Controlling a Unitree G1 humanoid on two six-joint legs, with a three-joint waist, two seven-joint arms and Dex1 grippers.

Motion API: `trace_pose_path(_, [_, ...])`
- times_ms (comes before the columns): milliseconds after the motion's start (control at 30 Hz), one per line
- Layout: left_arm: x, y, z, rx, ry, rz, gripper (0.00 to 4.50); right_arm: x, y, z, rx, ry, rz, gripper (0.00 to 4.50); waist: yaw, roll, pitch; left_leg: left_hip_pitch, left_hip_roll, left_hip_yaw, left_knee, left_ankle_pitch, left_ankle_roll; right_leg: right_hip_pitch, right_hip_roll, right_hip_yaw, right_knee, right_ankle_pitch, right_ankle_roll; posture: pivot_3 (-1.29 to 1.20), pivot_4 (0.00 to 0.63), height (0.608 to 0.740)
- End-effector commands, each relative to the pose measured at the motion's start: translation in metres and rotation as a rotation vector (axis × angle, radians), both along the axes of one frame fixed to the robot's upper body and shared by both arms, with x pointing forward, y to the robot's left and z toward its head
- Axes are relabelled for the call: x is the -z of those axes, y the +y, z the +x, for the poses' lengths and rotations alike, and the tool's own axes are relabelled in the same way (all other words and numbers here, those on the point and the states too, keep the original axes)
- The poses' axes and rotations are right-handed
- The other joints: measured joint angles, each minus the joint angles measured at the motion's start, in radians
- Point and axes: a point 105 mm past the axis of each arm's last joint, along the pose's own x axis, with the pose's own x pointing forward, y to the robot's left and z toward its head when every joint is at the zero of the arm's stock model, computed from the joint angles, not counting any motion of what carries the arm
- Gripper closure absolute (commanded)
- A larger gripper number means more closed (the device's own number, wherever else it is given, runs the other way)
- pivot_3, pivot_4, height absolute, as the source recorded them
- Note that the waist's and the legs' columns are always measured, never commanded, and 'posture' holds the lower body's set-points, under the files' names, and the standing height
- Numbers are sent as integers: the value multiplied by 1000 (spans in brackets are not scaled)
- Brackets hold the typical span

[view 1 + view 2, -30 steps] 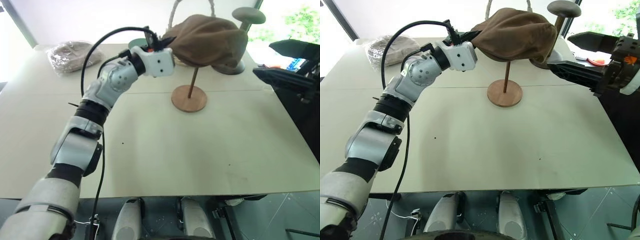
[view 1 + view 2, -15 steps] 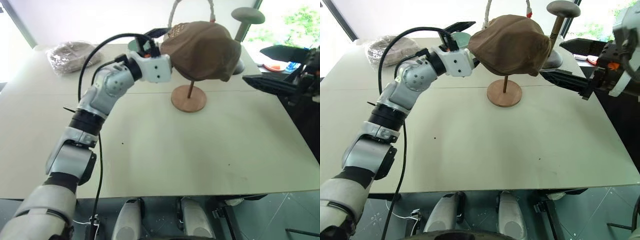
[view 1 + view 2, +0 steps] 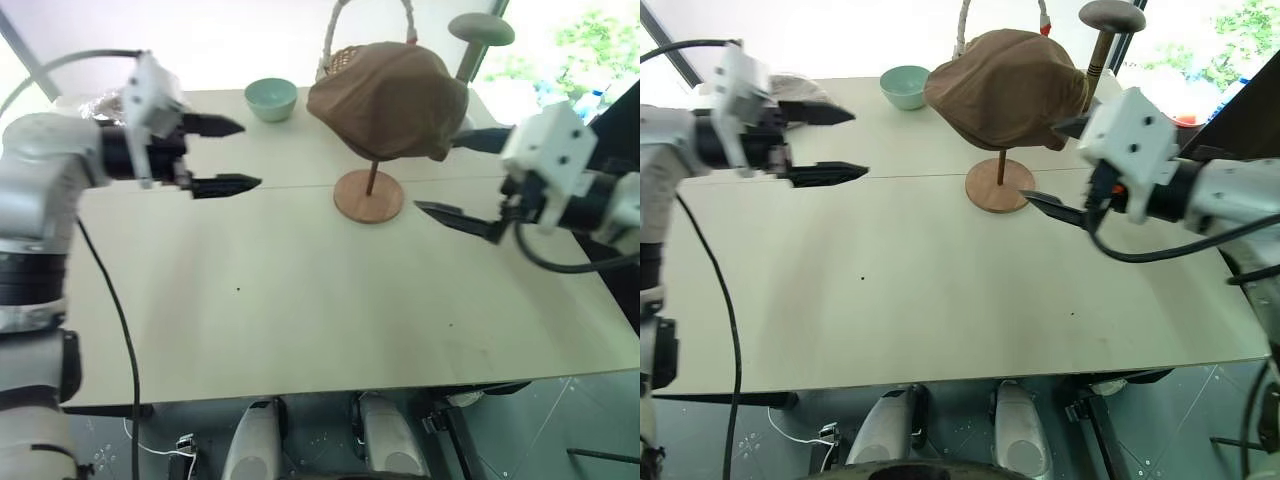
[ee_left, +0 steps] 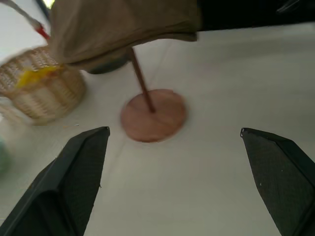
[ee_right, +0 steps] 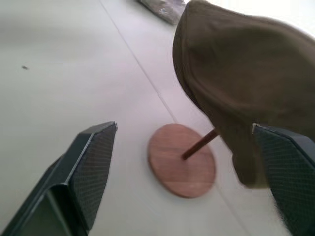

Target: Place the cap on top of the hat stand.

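Your pale beige flat tabletop (image 3: 300, 300) carries: wooden hat stand with round brown disc base (image 3: 369, 196); small pale-green ceramic bowl (image 3: 271, 99); woven wicker basket with looped handle (image 4: 34, 91); clear bag of brownish fabric (image 3: 800, 88); taller grey stand with mushroom-shaped top (image 3: 480, 30).

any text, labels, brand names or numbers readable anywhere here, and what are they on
None: no readable text.
The cap, the hat stand, the bowl, the basket and the table bear no print.
The left gripper and right gripper show no labels.
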Motion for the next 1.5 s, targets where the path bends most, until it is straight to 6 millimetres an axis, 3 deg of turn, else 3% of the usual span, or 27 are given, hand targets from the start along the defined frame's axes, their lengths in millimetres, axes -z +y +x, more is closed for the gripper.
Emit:
trace_pose_path(33, [-25, 2, -16, 72, 75, -91, 42, -4, 23, 7, 45, -123, 45, 0, 6, -1, 0, 0, 0, -1, 1, 0, 0, 0, 0, 0, 0, -1, 1, 0, 150, 740])
trace_pose_path(200, [-25, 4, -9, 46, 80, -77, 42, 9, 47, 33, 142, -295, -9, 0, 6, -1, 0, -1, -1, 0, 2, 0, 0, 1, 0, 0, -1, 0, 0, 0, 150, 740])
trace_pose_path(333, [-28, 4, -5, 33, 68, -75, 42, 19, 49, 57, 266, -506, -127, 0, 5, -2, 0, -1, -1, -1, 1, 0, 0, 0, 1, 0, 0, 0, 0, 0, 150, 740])
trace_pose_path(500, [-32, 4, -2, 27, 57, -77, 42, 15, 51, 69, 370, -733, -180, 0, 2, -2, 0, -2, -1, -1, 0, 0, 0, 0, 0, 1, 0, 0, 0, 0, 150, 740])
trace_pose_path(700, [-33, 3, -2, 33, 58, -68, 42, 14, 51, 79, 439, -857, -176, 0, -1, -2, 0, -2, -1, -1, 0, 0, 0, -1, 1, 1, 0, 0, 0, 0, 150, 740])
trace_pose_path(833, [-36, 1, 0, 34, 49, -67, 0, 11, 53, 79, 443, -903, -159, 1366, 0, -2, 0, -2, -1, -1, 0, 0, 0, -1, 1, 1, 0, 0, 0, 0, 150, 740])
trace_pose_path(1033, [-37, -2, 0, 35, 40, -73, 0, -3, 50, 74, 453, -966, -141, 4449, 0, -2, 0, -2, -1, -1, 0, 0, 0, 0, 1, 1, 0, 0, 0, 0, 150, 740])
trace_pose_path(1133, [-38, -2, 2, 29, 34, -79, 0, -16, 50, 68, 420, -1004, -134, 4449, 0, -2, 0, -2, -1, -1, 0, 0, 0, 0, 1, 1, 0, 0, 0, 0, 150, 740])
trace_pose_path(1333, [-39, -1, 2, 21, 24, -85, 0, -58, 53, 47, 181, -1109, -132, 4449, -1, -2, 1, -2, -1, -1, 0, 0, 0, -1, 1, 1, 0, 0, 0, 0, 150, 740])
trace_pose_path(1500, [-44, 4, 1, 7, 17, -106, 0, -75, 52, 48, -35, -1033, -85, 4449, -7, -2, 1, -1, 0, -1, -2, 0, 0, 0, 1, 1, 0, 0, 1, 0, 150, 740])
